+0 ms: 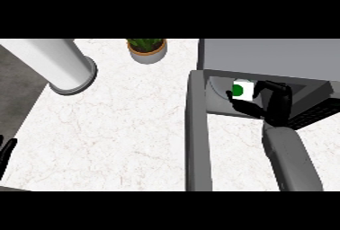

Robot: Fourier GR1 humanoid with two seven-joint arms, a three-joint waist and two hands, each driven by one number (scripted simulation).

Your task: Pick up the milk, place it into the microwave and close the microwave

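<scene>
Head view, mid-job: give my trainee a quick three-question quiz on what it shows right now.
1. True or false: the microwave door is swung open.
2. Which hand is curled round the milk carton?
A. the left hand
B. the right hand
C. neither
3. Fill in: near the counter's far edge, left of the microwave, stands a potted ____.

Key:
1. True. The door stands edge-on, reaching toward the robot.
2. B. It holds the carton at the microwave's opening, while the left hand rests at the view's left edge.
3. plant
</scene>
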